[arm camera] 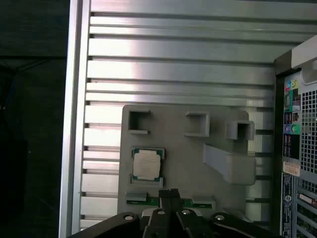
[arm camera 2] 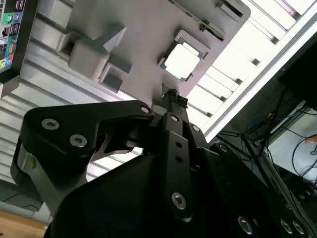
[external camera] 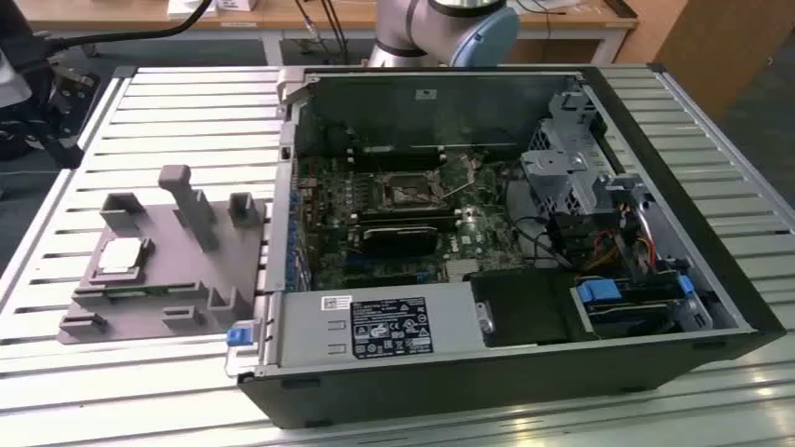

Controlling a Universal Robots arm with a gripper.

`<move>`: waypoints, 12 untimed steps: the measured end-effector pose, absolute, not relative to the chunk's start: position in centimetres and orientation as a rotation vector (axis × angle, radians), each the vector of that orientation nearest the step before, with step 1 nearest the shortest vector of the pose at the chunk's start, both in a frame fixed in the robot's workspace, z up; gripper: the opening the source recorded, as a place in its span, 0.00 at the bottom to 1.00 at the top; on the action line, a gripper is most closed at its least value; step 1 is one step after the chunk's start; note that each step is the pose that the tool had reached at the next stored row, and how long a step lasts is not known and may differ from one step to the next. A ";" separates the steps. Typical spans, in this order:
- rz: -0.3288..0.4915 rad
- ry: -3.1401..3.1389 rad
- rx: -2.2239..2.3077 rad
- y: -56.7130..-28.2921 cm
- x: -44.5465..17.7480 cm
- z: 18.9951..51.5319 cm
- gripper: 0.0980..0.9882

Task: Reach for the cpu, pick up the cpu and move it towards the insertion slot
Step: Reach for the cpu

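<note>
Silver slatted aluminium table (external camera: 186, 112) carries an open black desktop PC case (external camera: 522, 382) w/ green motherboard (external camera: 372, 233) inside. On the exterior view's left, beside the case, sits a grey plastic fixture tray (external camera: 174, 265). The insertion slot (external camera: 408, 190), a dark square socket in a silver bracket, is mid-board. The cpu (external camera: 122, 256), a flat silvery-beige square chip, lies in a tray recess, well apart from the slot. In both wrist views the black gripper (arm camera: 169, 194) hovers above the tray near the chip, not touching; its fingertips are pressed together, holding nothing.
</note>
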State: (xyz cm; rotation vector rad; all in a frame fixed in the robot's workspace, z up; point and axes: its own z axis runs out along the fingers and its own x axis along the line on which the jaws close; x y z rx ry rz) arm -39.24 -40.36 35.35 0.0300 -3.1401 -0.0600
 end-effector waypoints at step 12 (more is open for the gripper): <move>-0.060 -3.140 0.030 -40.4 -40.5 35.3 0.01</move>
